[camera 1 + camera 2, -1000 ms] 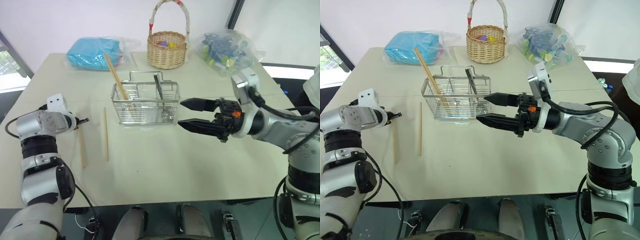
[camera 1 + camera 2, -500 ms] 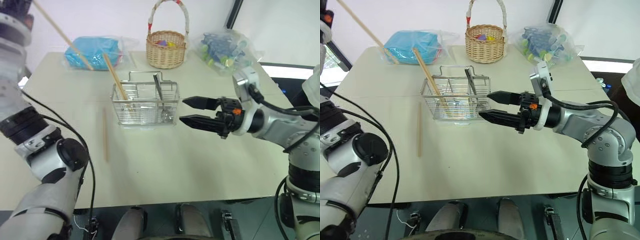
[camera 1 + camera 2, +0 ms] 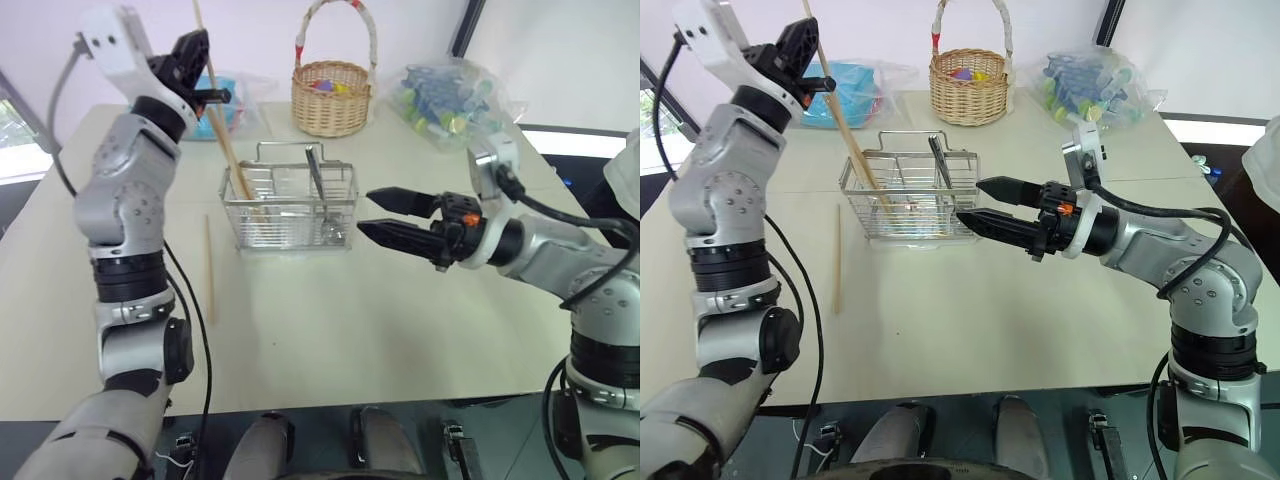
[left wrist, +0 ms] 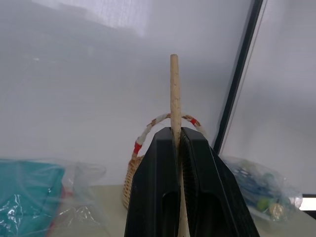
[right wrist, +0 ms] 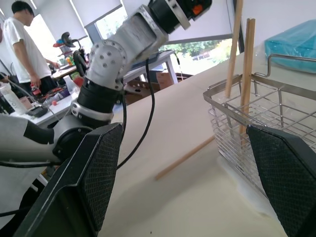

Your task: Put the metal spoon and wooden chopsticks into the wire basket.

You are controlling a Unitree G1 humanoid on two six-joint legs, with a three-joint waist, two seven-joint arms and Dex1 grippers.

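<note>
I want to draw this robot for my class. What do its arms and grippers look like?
Both arms are chunky silver-grey metal with black bands at the joints and thin black cables looping alongside. A small white box sits on each wrist. The left gripper and the right gripper each have two long black pointed fingers. The right wrist has a small orange spot.

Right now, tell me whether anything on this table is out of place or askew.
One wooden chopstick lies loose on the table, left of the wire basket rather than in it. Two more chopsticks lean tilted in the basket's left end, sticking out well above the rim. The left gripper holds a fourth chopstick above the basket.
</note>
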